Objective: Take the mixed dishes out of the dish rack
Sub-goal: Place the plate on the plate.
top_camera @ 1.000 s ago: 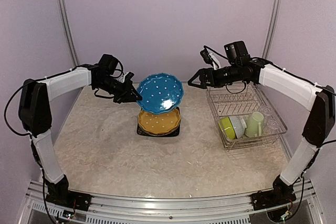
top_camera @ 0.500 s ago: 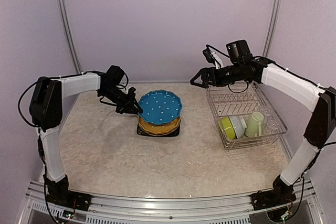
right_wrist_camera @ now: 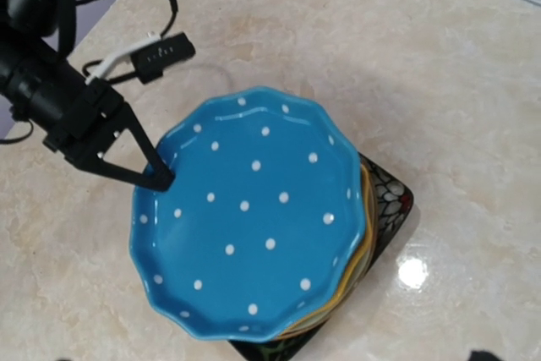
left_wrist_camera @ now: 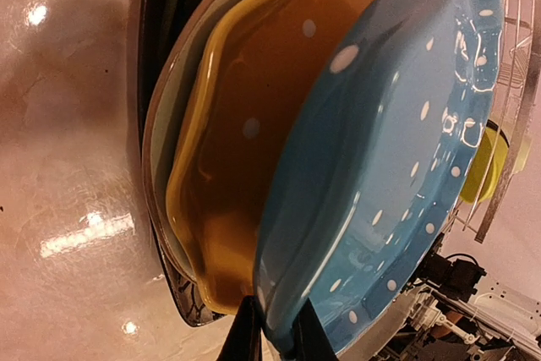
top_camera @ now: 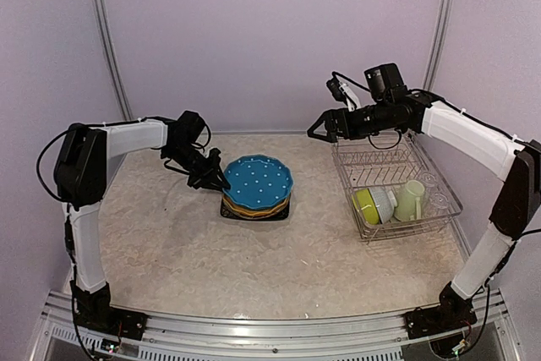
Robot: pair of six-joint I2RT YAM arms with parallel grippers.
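Blue with white dots, the blue white-dotted plate [top_camera: 258, 179] lies face up and close to level on top of a stack near the middle of the table [top_camera: 169, 243], towards the far edge. Being round, it has no long axis. Its left rim is pinched between the nearly closed fingers of the left gripper [top_camera: 218, 183], which reaches in from the left side; the wrist view does not settle whether the plate rests fully on the one below. Four plates make up the stack: under the blue one sit one orange plate [left_wrist_camera: 245, 141], one pale green flowered plate [left_wrist_camera: 162, 166] and, at the bottom, one black square plate [right_wrist_camera: 385, 200]. One dish rack [top_camera: 372, 162] stands along the right edge of the table, its long axis running from near to far. Its near end holds two bowls propped on edge side by side, the lime bowl [top_camera: 365, 205] and the white bowl [top_camera: 385, 200], one pale green mug [top_camera: 412, 199] and two clear glasses [top_camera: 427, 179] by the right wall. Above the rack's far left corner hangs the right gripper [top_camera: 314, 131], fingers spread wide with nothing between them.
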